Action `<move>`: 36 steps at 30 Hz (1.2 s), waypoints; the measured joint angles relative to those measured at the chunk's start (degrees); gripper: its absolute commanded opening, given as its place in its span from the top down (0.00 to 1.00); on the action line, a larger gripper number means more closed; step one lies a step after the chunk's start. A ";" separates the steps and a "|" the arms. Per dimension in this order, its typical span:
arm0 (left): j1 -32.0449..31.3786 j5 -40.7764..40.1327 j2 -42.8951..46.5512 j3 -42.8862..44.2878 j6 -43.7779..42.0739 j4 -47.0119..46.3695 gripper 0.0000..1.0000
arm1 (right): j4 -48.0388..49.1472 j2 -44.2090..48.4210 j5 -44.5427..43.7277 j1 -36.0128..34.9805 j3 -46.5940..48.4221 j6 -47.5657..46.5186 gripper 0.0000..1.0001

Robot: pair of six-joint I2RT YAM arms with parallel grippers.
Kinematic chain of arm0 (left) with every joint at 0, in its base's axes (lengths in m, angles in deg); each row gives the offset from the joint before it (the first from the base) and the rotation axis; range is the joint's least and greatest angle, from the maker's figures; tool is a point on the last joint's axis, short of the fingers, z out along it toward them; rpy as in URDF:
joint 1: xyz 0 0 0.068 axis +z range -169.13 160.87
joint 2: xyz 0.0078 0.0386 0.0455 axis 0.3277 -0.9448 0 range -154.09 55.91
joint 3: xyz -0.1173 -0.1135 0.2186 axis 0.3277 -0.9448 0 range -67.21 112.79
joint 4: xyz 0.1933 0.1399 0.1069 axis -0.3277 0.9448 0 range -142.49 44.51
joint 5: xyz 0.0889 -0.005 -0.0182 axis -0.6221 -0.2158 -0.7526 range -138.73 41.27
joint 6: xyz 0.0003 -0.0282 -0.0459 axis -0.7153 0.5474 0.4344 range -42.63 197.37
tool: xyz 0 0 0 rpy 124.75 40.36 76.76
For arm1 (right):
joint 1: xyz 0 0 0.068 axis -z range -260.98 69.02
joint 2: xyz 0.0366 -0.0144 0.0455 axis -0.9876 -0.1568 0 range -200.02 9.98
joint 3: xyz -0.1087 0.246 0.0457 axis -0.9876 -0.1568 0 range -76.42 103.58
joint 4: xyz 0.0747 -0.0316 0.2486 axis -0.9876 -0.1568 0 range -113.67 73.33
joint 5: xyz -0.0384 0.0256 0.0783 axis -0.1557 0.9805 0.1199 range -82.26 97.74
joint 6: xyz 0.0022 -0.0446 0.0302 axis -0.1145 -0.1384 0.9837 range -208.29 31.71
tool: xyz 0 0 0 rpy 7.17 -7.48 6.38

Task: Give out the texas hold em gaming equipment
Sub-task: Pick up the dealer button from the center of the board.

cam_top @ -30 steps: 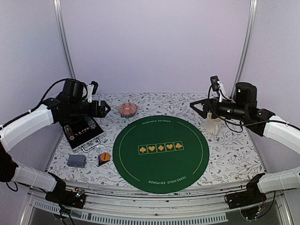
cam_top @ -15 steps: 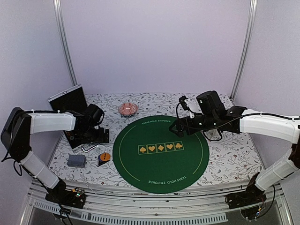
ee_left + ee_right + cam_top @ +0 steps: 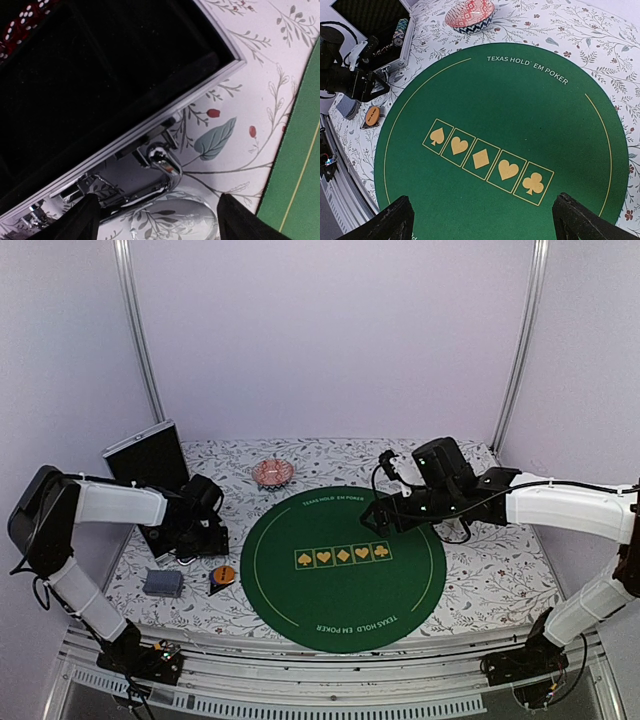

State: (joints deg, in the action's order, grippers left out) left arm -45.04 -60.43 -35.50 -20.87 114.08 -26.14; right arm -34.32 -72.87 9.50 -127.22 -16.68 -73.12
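While both arms reach in over the table (image 3: 500, 570), the open case (image 3: 150, 455) sits left of the green mat (image 3: 343, 565), lid upright. A row of poker chips (image 3: 400, 27) is inside it, and red dice (image 3: 20, 20) lie in its black tray. At the case's front edge, the left gripper (image 3: 156, 202) hangs above the chrome handle (image 3: 161, 159), jaws apart, nothing between them. The card deck (image 3: 163, 583), grey-blue back up, lies left of the mat, toward the front. The orange button disc (image 3: 223, 575) is just beside the mat's left rim. The pink dish (image 3: 272, 473) sits beyond the mat's far-left rim. Over the mat's far part, right of centre, the right gripper (image 3: 482, 200) hovers, jaws spread wide, holding nothing.
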 measured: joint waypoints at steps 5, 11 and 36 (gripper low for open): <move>-0.96 0.17 2.56 -0.33 1.42 0.42 0.19 | -0.39 -0.04 -0.26 -0.20 0.00 0.00 0.01; -4.35 -0.17 5.62 0.33 2.43 2.95 0.19 | -0.44 -1.16 -0.63 -0.33 0.00 0.00 0.01; -2.23 3.10 2.91 -4.09 4.85 -2.45 0.24 | -2.10 -1.97 -1.27 -1.03 0.00 0.02 0.01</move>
State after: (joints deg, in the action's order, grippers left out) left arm -47.27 -57.33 -32.60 -24.95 118.93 -28.59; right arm -36.42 -74.84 8.24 -128.24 -16.68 -73.09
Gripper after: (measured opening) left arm 0.763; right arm 0.988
